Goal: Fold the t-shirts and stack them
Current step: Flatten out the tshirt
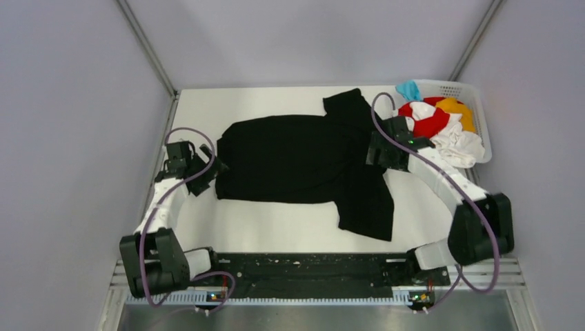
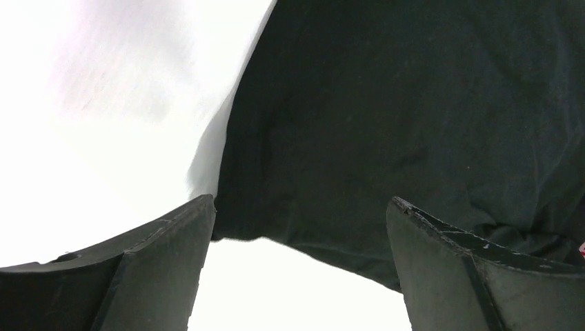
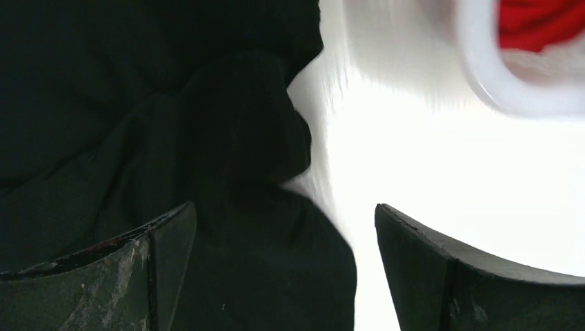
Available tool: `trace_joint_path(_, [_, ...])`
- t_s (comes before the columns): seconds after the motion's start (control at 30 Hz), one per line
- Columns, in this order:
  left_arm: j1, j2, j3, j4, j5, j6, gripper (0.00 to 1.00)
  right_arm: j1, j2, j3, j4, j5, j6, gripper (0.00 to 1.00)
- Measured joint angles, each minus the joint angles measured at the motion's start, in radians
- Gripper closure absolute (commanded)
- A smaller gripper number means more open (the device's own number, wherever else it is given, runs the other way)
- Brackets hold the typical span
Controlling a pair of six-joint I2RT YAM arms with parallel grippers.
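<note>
Black t-shirt, spread flat on the white surface. Its long axis runs from the left gripper to the right gripper, hem at the former, sleeves at the latter; one sleeve points away from the arm bases, the other toward them. Left gripper: jaws wide, hem corner showing between them, bare surface on its outer side. Right gripper: jaws wide over a bunched edge, bare surface between it and the basket beyond. The basket holds a red t-shirt, a white t-shirt, an orange-yellow t-shirt and a light blue t-shirt.
</note>
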Motion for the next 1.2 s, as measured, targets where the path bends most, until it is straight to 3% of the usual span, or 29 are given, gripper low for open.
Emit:
trace_joint_path(0.2, [0.000,-0.215,-0.154,-0.007,-0.062,-0.039,0.04,0.000,-0.404,-0.237,0.043,-0.062,0.086,0.01])
trace_joint_path(0.3, [0.001,-0.225,-0.206,-0.006,-0.098,-0.060,0.20,0.003,-0.503,-0.330,0.015,-0.098,0.133,0.01])
trace_joint_path(0.4, [0.001,-0.194,-0.232,-0.005,-0.125,-0.081,0.46,0.008,-0.566,-0.427,-0.024,-0.121,0.169,0.01])
trace_joint_path(0.43, [0.001,-0.175,-0.233,-0.004,-0.134,-0.090,0.48,0.008,-0.586,-0.453,-0.042,-0.125,0.177,0.01])
trace_joint_path(0.53, [0.001,-0.124,-0.234,0.000,-0.161,-0.099,0.43,0.008,-0.621,-0.485,-0.074,-0.130,0.190,0.01])
trace_joint_path(0.7, [0.001,-0.045,-0.228,0.037,-0.143,-0.106,0.46,0.008,-0.610,-0.486,-0.064,-0.139,0.192,0.01])
trace_joint_path(0.9, [-0.014,0.089,-0.149,0.116,-0.079,-0.106,0.43,0.008,-0.565,-0.492,-0.041,-0.138,0.192,0.01])
trace_joint_path(1.0, [-0.039,0.131,-0.124,0.162,-0.055,-0.105,0.40,0.008,-0.561,-0.497,-0.025,-0.138,0.192,0.01])
trace_joint_path(1.13, [-0.090,0.165,-0.093,0.190,-0.055,-0.103,0.27,0.008,-0.555,-0.497,-0.019,-0.140,0.193,0.01])
trace_joint_path(1.2, [-0.116,0.175,-0.081,0.198,-0.059,-0.100,0.27,0.008,-0.555,-0.497,-0.019,-0.147,0.199,0.01])
